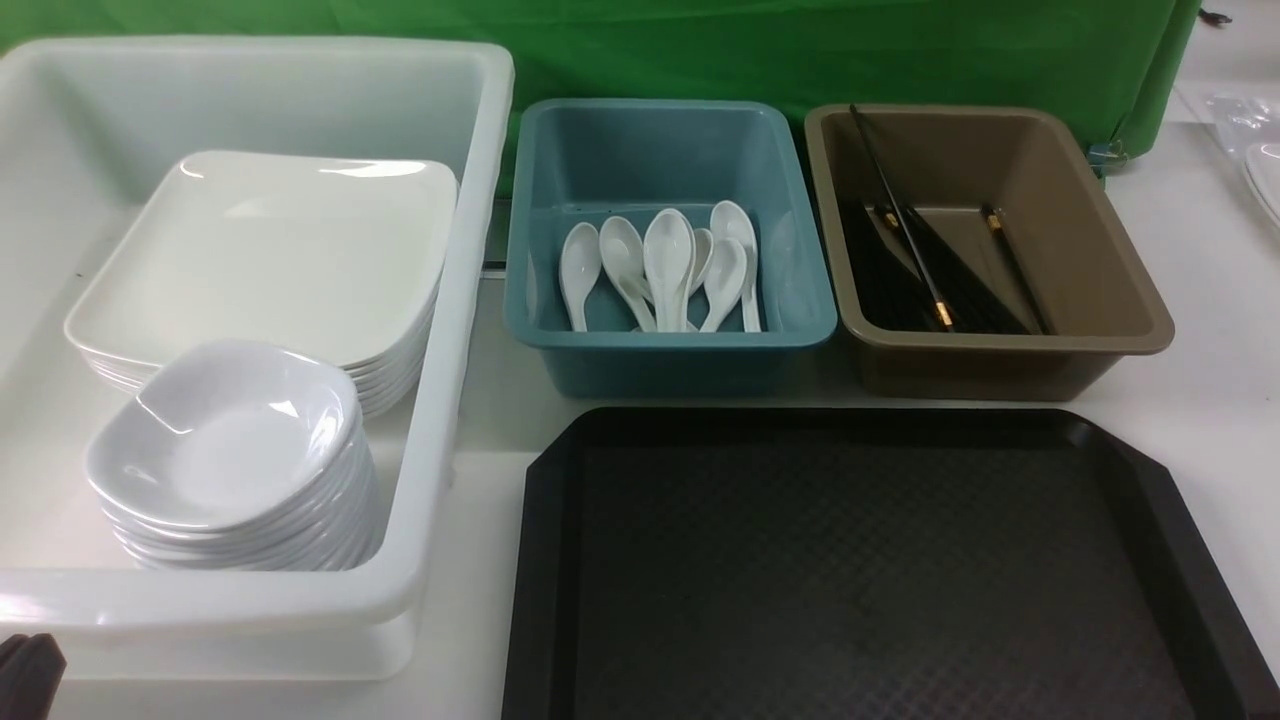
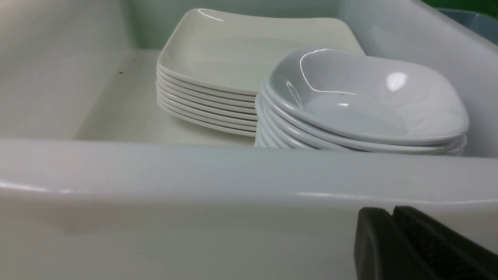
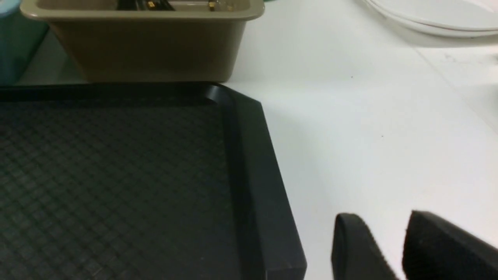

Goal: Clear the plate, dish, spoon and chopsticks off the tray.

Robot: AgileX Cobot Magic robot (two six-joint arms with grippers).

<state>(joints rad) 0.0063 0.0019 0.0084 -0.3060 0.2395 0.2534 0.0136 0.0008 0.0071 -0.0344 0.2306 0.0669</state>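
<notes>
- The large black plastic tray [image 1: 860, 560] with a diamond pattern and cut corners carries nothing in the part that shows, so the clearing looks finished; the good step now is to keep both arms low and outside its rim.
- Left of the tray, the big white plastic tub [image 1: 470, 300] holds the glossy white rounded-square plates [image 1: 270, 250] stacked, and the small greyish-white dishes [image 1: 225, 440] stacked in front of them.
- Behind the tray, the blue bin [image 1: 670, 150] holds smooth white spoons [image 1: 668, 265].
- Also behind the tray, the brown bin [image 1: 1090, 260] holds thin black chopsticks [image 1: 905, 235] with gold bands.
- The left gripper [image 2: 393, 241] is closed and empty, outside the tub's near wall.
- The right gripper [image 3: 385, 245] is a little open and empty, just right of the tray.
</notes>
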